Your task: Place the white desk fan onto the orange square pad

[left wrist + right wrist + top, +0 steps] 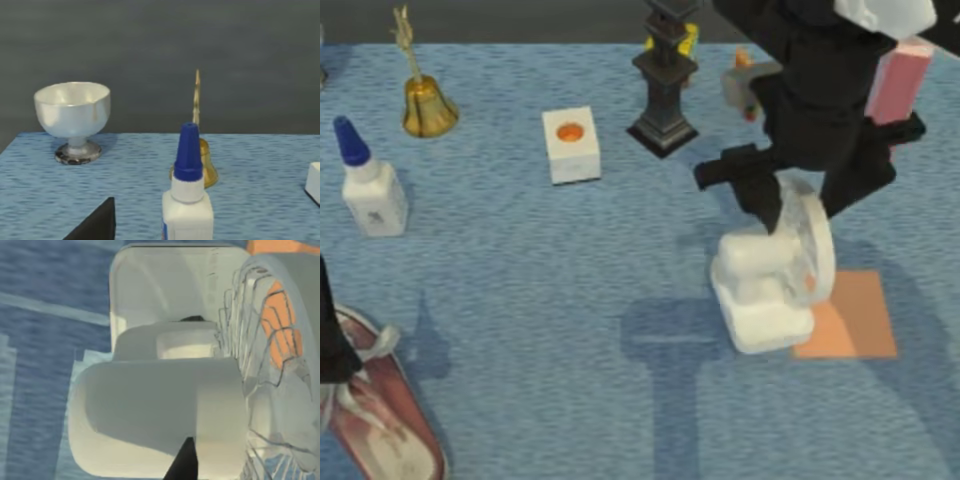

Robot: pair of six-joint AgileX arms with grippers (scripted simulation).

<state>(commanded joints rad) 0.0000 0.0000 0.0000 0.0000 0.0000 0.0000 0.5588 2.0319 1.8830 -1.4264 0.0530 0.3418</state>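
Note:
The white desk fan (765, 285) stands upright right of the table's middle, its cage head facing right. Its base overlaps the left edge of the orange square pad (855, 315), most of which lies bare to the fan's right. My right gripper (768, 212) comes down from the back and has its fingers on either side of the fan's cage head; one black fingertip (186, 460) presses against the motor housing. The pad (280, 246) shows beyond the base and through the cage. My left gripper (330, 345) is parked at the left edge, open, with one finger (100, 222) in view.
A white bottle with a blue cap (372, 190), a brass bell (425, 105) and a white cube with an orange hole (570, 145) stand at the back left. A dark pedestal (665, 95) and a pink box (898, 80) stand behind. A reddish shoe (380, 425) lies front left.

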